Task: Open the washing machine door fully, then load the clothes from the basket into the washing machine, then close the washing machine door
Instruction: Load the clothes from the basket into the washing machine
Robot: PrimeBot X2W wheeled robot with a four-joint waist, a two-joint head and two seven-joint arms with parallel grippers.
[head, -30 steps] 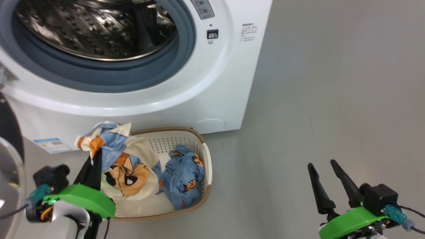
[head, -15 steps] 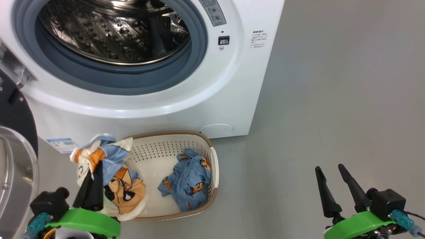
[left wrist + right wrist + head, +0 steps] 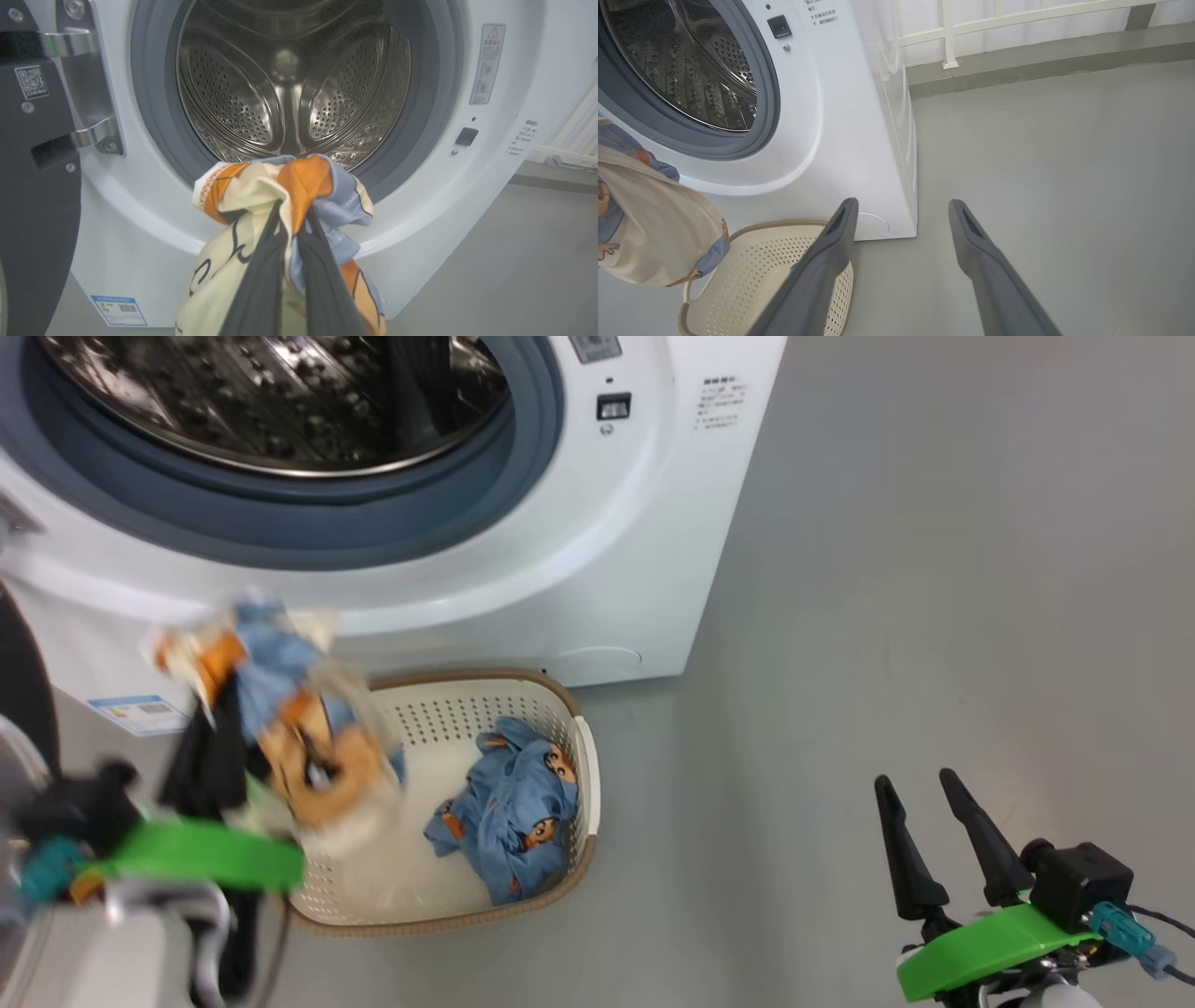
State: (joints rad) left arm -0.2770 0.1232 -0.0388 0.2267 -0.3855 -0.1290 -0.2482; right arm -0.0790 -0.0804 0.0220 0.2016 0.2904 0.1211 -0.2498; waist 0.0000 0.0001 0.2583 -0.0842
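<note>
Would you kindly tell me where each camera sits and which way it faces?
Head: on the head, looking down at basket and washing machine; left claw, right claw.
Left wrist: on left arm, facing the drum; claw gripping a garment.
Right wrist: on right arm, facing floor; open claw.
Shared: all show the drum.

Grey floor (image 3: 934,569) bears the washing machine (image 3: 579,579) and basket (image 3: 467,719).
</note>
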